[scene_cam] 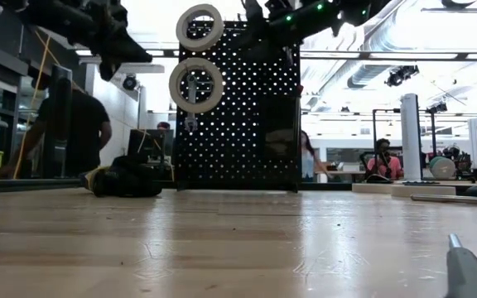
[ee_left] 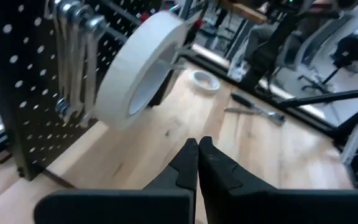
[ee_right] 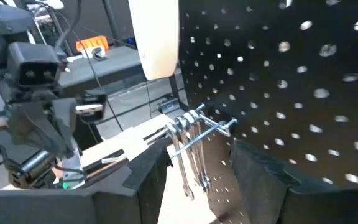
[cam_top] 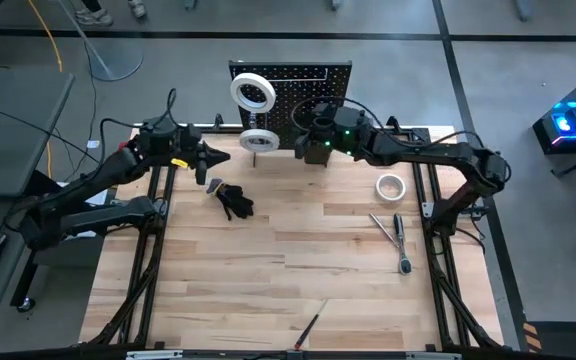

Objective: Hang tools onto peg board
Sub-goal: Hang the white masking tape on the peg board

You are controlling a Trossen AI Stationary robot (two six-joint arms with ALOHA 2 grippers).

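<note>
The black peg board stands upright at the table's far edge. Two white tape rolls hang from pegs on its front. Several silver wrenches hang by their ring ends from a hook on the board. My right gripper is open at the board, one finger on either side of the hanging wrenches, apart from them. My left gripper is shut and empty, in the air left of the lower tape roll, above the table.
On the table lie a third white tape roll, a ratchet and a slim tool at the right, a black bundle at the left, and a screwdriver by the near edge. People show in the room behind.
</note>
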